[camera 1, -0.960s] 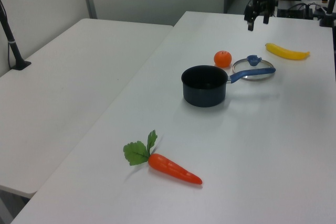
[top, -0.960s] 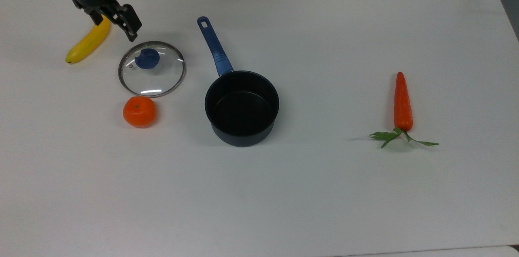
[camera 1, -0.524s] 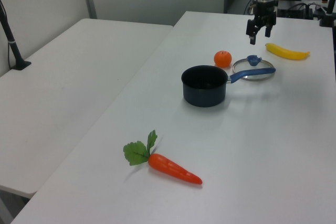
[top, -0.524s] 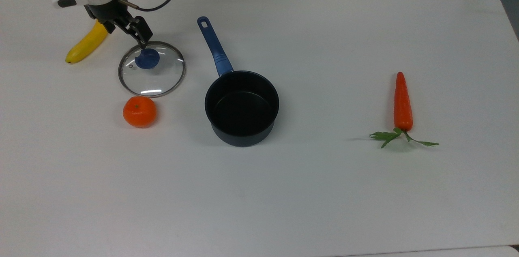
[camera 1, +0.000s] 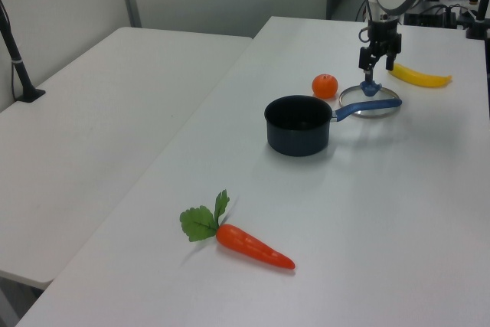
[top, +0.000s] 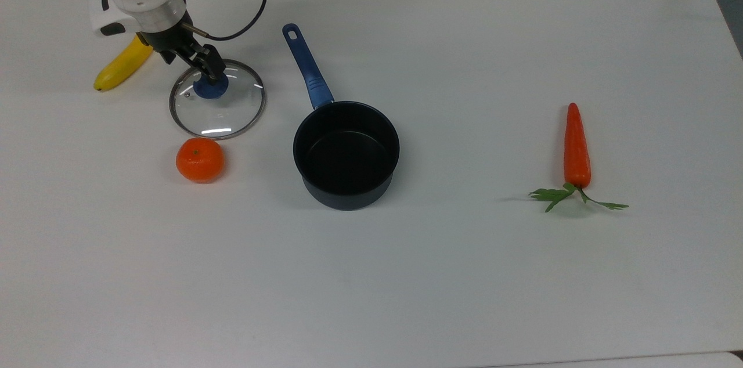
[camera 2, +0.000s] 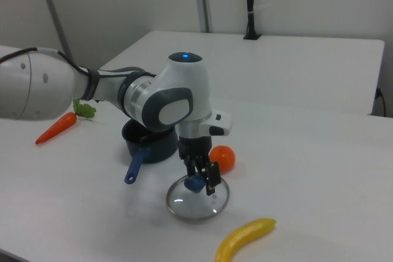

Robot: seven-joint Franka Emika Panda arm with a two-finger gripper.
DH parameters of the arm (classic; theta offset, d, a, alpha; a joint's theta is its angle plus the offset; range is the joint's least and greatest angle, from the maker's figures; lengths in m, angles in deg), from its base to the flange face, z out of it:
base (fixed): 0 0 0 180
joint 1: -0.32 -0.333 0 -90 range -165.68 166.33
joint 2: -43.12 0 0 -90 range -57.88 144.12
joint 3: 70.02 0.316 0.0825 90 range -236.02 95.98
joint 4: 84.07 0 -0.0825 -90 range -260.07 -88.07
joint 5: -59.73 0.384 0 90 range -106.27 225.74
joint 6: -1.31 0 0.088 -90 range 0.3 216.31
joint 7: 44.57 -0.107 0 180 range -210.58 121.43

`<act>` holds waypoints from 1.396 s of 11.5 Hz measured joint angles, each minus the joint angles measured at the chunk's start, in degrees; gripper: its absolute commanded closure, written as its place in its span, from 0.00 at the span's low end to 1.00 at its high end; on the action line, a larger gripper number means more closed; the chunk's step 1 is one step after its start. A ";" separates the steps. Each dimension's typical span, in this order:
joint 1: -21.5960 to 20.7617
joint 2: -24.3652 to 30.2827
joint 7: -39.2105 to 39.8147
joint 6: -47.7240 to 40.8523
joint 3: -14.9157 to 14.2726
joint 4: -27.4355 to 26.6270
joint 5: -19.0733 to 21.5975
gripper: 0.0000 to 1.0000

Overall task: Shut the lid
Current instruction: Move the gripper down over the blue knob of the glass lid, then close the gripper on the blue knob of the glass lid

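Clear glossy glass lid (top: 217, 102) with a thin metal rim, under the jaws; matt dark saucepan (top: 346, 154) beside them; smooth matt white table (top: 441, 275); glossy yellow banana (top: 123, 64) behind them.

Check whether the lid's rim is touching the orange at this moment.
Apart. In the right view a strip of white table shows between the lid rim and the orange.
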 measured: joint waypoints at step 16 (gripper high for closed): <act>-0.11 -1.64 -2.68 4.83 2.22 -1.81 0.06 0.37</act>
